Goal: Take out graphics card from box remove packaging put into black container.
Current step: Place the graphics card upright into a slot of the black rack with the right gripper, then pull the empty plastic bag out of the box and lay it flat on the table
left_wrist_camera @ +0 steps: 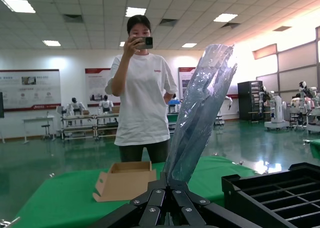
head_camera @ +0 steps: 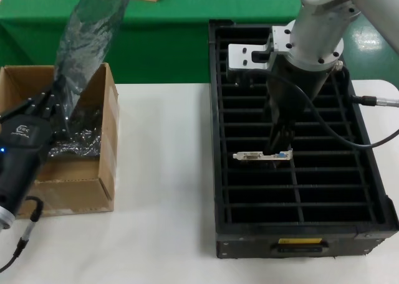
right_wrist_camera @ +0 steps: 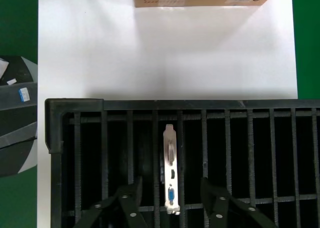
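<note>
Left claw [head_camera: 47, 106] over the box [head_camera: 93, 184] grips the upright packaging [head_camera: 87, 41]; right claw [right_wrist_camera: 172, 200], spread wide, straddles the slotted graphics card [right_wrist_camera: 170, 173].

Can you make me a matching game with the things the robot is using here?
Things:
1. graphics card
2. packaging
3. box
4. right gripper

Where or how:
A. held up by the left gripper
B. standing in a slot of the black container
C. open, above the card
D. on the white table, left of the container

Pairs: 1-B, 2-A, 3-D, 4-C
</note>
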### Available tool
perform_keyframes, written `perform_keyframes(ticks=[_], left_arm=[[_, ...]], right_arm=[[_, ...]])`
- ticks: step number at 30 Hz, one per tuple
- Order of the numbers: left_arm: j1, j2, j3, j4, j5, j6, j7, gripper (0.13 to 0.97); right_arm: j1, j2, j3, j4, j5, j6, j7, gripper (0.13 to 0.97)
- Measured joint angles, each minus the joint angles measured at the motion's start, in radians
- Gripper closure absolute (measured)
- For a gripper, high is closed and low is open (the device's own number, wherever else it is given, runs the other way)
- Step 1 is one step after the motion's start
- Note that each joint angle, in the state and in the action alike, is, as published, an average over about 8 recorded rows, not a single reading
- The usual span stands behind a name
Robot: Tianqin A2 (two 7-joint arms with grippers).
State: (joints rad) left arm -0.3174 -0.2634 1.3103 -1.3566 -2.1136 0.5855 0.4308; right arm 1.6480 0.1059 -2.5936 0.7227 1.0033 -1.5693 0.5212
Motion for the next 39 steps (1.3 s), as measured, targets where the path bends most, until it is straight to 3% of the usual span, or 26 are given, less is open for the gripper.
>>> perform_keyframes(ticks=[3, 7, 12, 16, 19, 25, 31, 36, 39], left_arm=[[0.007, -0.023, 0.023, -0.017, 0.002, -0.015, -0.059, 0.958], [0.021, -0.079, 0.078, -0.053, 0.003, -0.051, -0.194, 0.958], [0.029, -0.197, 0.197, -0.124, -0.035, -0.135, -0.396, 0.958], [0.014, -0.334, 0.341, -0.192, -0.108, -0.233, -0.577, 0.958], [-0.012, -0.432, 0.449, -0.237, -0.154, -0.301, -0.711, 0.958], [-0.107, -0.583, 0.678, -0.296, -0.194, -0.426, -0.933, 0.958], [-0.260, -0.666, 0.955, -0.295, -0.255, -0.539, -1.045, 0.958], [-0.399, -0.691, 1.180, -0.264, -0.393, -0.617, -1.021, 0.958], [-0.472, -0.693, 1.296, -0.238, -0.485, -0.653, -0.987, 0.958]], right_arm=[[-0.006, 0.010, 0.008, 0.025, -0.009, 0.003, 0.010, 0.685], [-0.020, 0.033, 0.030, 0.075, -0.029, 0.013, 0.028, 0.601], [-0.045, 0.077, 0.067, 0.157, -0.057, 0.038, 0.059, 0.497], [-0.072, 0.122, 0.106, 0.233, -0.085, 0.068, 0.091, 0.392], [-0.093, 0.155, 0.136, 0.287, -0.107, 0.090, 0.113, 0.392], [-0.138, 0.207, 0.192, 0.379, -0.149, 0.125, 0.151, 0.296], [-0.177, 0.243, 0.241, 0.441, -0.186, 0.154, 0.170, 0.217], [-0.195, 0.254, 0.269, 0.447, -0.208, 0.174, 0.163, 0.162], [-0.202, 0.254, 0.282, 0.441, -0.219, 0.184, 0.155, 0.148]])
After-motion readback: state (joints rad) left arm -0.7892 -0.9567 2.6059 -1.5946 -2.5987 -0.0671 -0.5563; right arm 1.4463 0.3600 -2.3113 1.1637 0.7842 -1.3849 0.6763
